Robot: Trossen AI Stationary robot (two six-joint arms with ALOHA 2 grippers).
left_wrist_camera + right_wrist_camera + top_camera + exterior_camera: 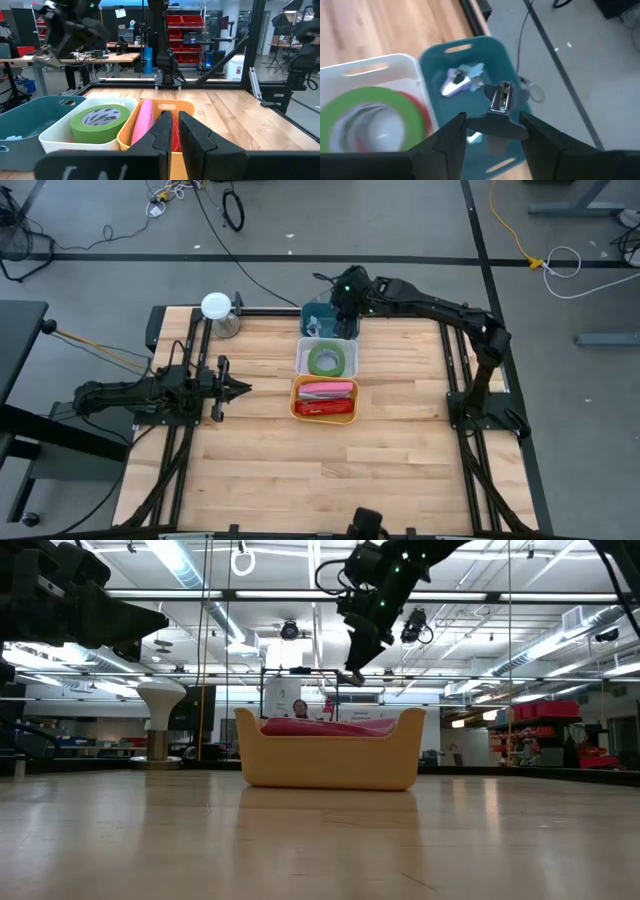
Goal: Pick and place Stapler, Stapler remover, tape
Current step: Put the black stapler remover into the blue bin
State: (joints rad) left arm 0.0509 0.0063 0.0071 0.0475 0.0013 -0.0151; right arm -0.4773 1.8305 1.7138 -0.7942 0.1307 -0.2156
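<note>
Three bins stand in a row at the table's middle. The far teal bin (318,320) holds a blue and silver stapler remover (461,80). The white bin (327,358) holds a green tape roll (99,121) lying on a red one (422,112). The near orange bin (323,399) holds pink and red staplers (324,394). My right gripper (492,131) hangs over the teal bin, shut on a dark stapler remover (499,107) with a chrome piece. My left gripper (240,388) is shut and empty at the table's left, pointing at the bins. My right gripper pinches the dark stapler remover by its wide dark end (496,126) between its two fingers. The fingers point down from above. The remover's chrome end (501,96) sticks out below the fingers, clear of the teal bin (470,60).
A metal cup with a white lid (220,314) stands at the table's far left corner. Bare wood (330,480) lies on the near side of the bins and to their right. The right arm (440,310) reaches in over the far edge.
</note>
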